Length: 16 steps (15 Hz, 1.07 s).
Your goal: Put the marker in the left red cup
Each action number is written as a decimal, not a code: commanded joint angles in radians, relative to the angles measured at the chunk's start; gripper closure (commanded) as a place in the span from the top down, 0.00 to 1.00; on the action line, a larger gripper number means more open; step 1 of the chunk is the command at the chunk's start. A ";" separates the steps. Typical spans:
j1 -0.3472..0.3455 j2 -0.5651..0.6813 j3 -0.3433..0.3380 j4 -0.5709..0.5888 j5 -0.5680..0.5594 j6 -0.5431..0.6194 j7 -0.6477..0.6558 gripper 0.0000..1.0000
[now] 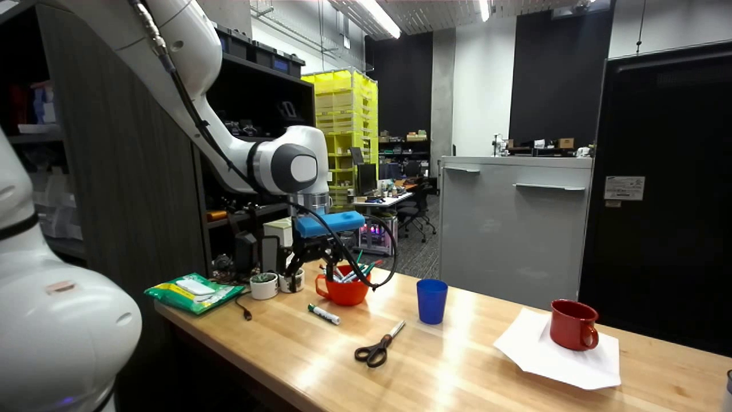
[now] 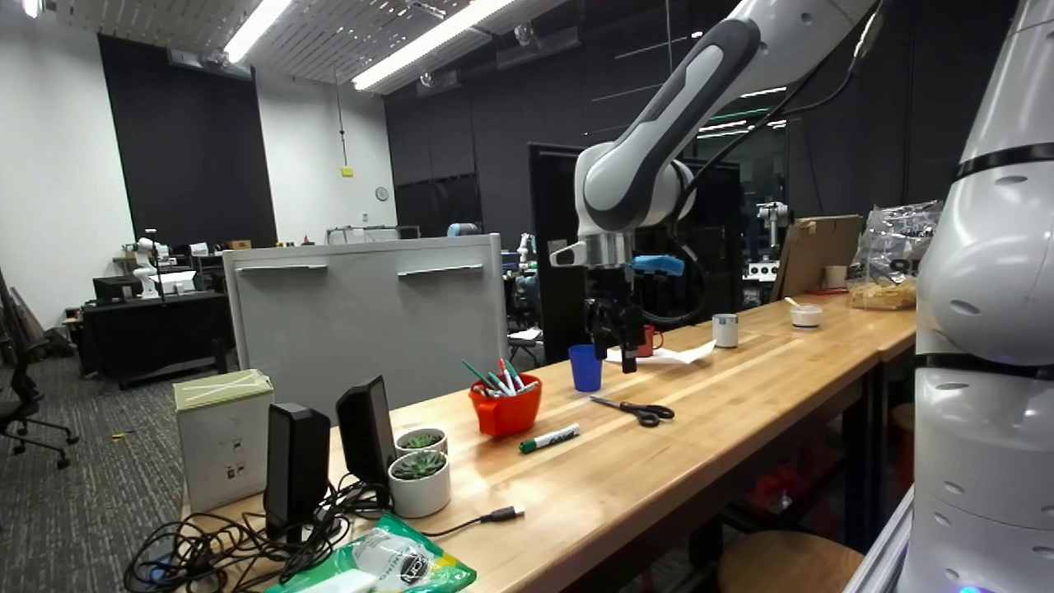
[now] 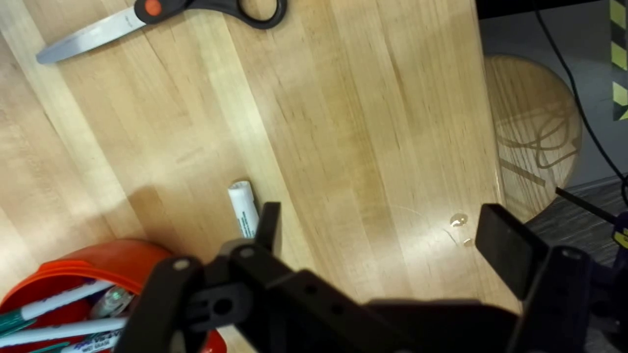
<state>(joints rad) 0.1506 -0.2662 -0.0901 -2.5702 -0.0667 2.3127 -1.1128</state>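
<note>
The marker (image 1: 323,314), white with a green cap, lies on the table in both exterior views (image 2: 550,439). In the wrist view its white end (image 3: 243,208) shows beside a finger, which hides the rest. The left red cup (image 1: 347,292) is bright orange-red, has a handle and holds several pens. It stands upright near the marker (image 2: 509,412) and shows at the lower left of the wrist view (image 3: 125,260). My gripper (image 3: 385,235) is open and empty above the table, with the marker outside its fingers. It also shows in both exterior views (image 1: 311,269) (image 2: 616,356).
Black-handled scissors (image 1: 374,350) lie near the marker. A blue cup (image 1: 432,301) stands beyond them. A dark red mug (image 1: 572,326) stands on white paper (image 1: 526,343). Potted plants (image 2: 420,486), speakers (image 2: 296,461), cables and a green packet (image 1: 194,292) crowd one end.
</note>
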 commanded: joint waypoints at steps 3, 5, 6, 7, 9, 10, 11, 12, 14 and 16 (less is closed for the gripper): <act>-0.019 0.000 0.020 0.001 0.007 -0.001 -0.005 1.00; -0.019 0.000 0.020 0.001 0.007 -0.001 -0.005 1.00; -0.019 0.000 0.020 0.001 0.007 -0.001 -0.005 1.00; -0.019 0.000 0.020 0.001 0.007 -0.001 -0.005 1.00; -0.019 0.000 0.020 0.001 0.007 -0.001 -0.005 1.00; -0.019 0.000 0.020 0.001 0.007 -0.001 -0.005 1.00; -0.019 0.000 0.020 0.001 0.007 -0.001 -0.005 1.00; -0.019 0.000 0.020 0.001 0.007 -0.001 -0.005 1.00; -0.019 0.000 0.020 0.001 0.007 -0.001 -0.005 1.00; -0.020 0.008 0.020 0.004 -0.005 0.021 -0.018 1.00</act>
<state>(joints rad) 0.1501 -0.2655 -0.0900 -2.5701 -0.0667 2.3137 -1.1128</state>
